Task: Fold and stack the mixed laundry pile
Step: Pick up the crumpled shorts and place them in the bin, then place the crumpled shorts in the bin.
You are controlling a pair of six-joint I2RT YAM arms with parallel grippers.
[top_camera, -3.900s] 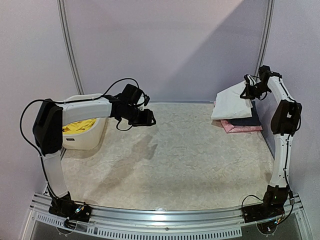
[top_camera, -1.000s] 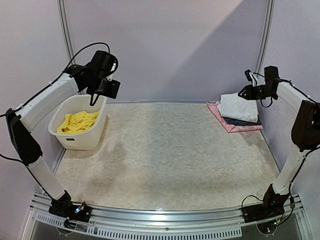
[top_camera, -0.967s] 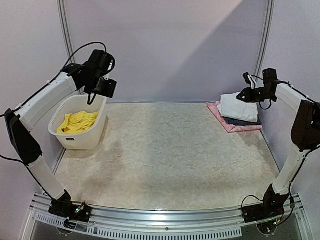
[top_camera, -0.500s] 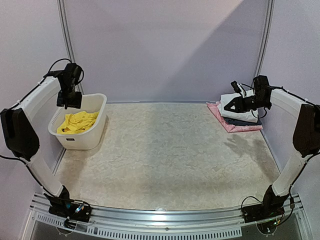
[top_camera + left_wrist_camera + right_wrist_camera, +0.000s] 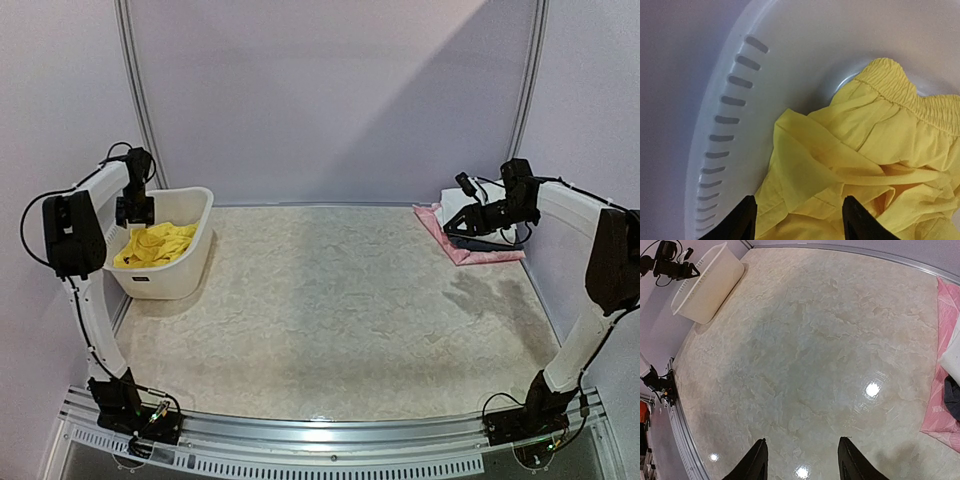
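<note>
Starting at the near edge of the table [image 5: 340, 330], the two arms stand on their bases at the left and right corners. The left arm [image 5: 92, 310] climbs steeply along the left side to a sharply bent elbow. From there its forearm runs toward the far left, and the wrist turns down over the white basket [image 5: 185, 272]. The right arm [image 5: 578, 325] rises along the right side in the same way, folds at a high elbow, and sends its forearm inward to the left at the far right corner.

The left gripper [image 5: 135, 208] hangs just inside the basket's left rim, pointing down. In its wrist view the jaws stand apart with nothing between them, poised above the yellow shorts [image 5: 865, 150]. The shorts lie crumpled on the basket floor, with the elastic waistband toward the far side.

The right gripper [image 5: 460, 228] is tilted and aimed down to the left, close to a folded stack. Its fingers [image 5: 756, 462] are spread and empty over bare tabletop. In that stack the white T-shirt [image 5: 458, 205] lies on top of a dark garment [image 5: 500, 243], over a pink cloth [image 5: 480, 256].
</note>
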